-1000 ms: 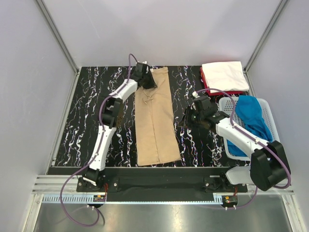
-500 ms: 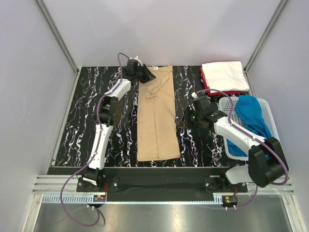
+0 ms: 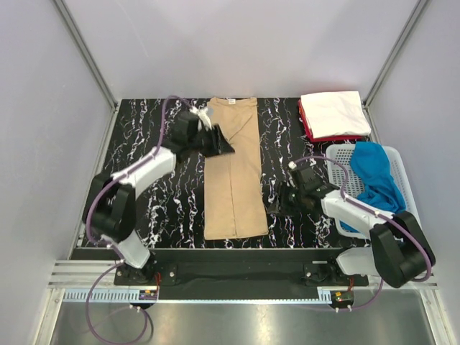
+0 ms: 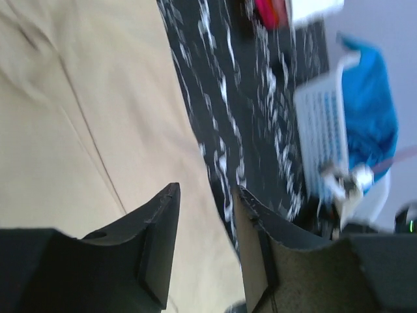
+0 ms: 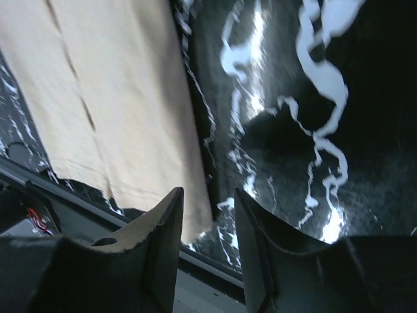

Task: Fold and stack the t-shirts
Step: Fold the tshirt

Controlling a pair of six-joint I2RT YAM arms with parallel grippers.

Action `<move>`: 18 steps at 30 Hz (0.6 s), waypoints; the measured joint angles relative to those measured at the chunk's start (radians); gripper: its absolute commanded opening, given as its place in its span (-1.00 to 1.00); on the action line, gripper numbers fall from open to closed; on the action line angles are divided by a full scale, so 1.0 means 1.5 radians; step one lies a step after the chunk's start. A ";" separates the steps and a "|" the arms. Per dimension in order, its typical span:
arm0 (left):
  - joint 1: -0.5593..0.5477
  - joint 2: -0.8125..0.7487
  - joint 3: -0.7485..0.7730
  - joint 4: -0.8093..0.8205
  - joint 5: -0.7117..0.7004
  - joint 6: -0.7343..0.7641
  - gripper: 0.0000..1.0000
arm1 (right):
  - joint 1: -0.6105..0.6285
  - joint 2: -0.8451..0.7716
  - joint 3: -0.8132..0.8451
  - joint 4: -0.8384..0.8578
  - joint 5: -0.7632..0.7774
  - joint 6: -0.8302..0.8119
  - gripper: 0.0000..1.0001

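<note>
The tan t-shirt (image 3: 233, 172) lies flat on the black, white-veined surface (image 3: 129, 129), folded lengthwise into one long strip between the two hands. The left hand (image 3: 224, 146) hovers over the strip's left edge, toward its far end. In the left wrist view its two dark fingers (image 4: 159, 228) stand apart with nothing between them, tan cloth spread beneath and ahead of them, and bare surface beginning just past the right fingertip.

The right hand (image 3: 273, 203) is low over the surface just beside the strip's right edge, close to the near end and pointing at the cloth. Its fingers (image 5: 163, 228) are also spread and hold nothing. In the right wrist view the shirt's near right corner lies directly ahead of the left fingertip, while the gap between the fingers opens onto bare surface beside the cloth edge. Whether either fingertip touches the cloth cannot be told.

Beyond the right hand, at the far right corner, a folded white t-shirt (image 3: 330, 111) rests on top of a red t-shirt (image 3: 334, 138). To the outer side of the right hand a white mesh basket (image 3: 338, 154) holds a crumpled bright blue t-shirt (image 3: 374, 176).
</note>
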 measured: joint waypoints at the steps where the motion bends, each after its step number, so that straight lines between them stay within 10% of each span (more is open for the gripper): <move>1: -0.024 -0.041 -0.050 -0.007 -0.012 0.012 -0.14 | 0.001 -0.011 -0.023 0.003 -0.007 0.007 -0.15; 9: -0.150 -0.222 -0.330 -0.114 -0.125 0.040 -0.12 | 0.029 -0.060 -0.124 0.051 -0.051 0.057 -0.09; 18: -0.214 -0.282 -0.386 -0.169 -0.223 0.037 -0.16 | 0.061 -0.081 -0.151 0.089 -0.056 0.084 -0.21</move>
